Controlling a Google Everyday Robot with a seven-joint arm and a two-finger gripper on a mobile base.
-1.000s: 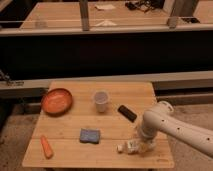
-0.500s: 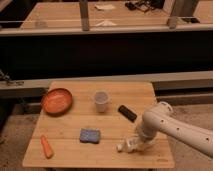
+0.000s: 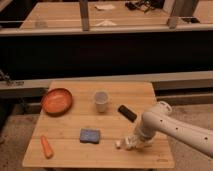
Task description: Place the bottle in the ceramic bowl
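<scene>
Dim room, long wood counters (image 3: 100,20) at the back. In front, a light wood table (image 3: 100,156) on a grey floor. White arm (image 3: 170,127) over its right side. Orange bowl (image 3: 56,101) far left, cup (image 3: 101,101) in the middle, blue sponge (image 3: 90,135), carrot (image 3: 46,146), black bar (image 3: 127,113). Bottle (image 3: 120,144) lying near the front right edge, well apart from the bowl. Gripper (image 3: 134,142) down right at the bottle; open or shut, cannot tell.
</scene>
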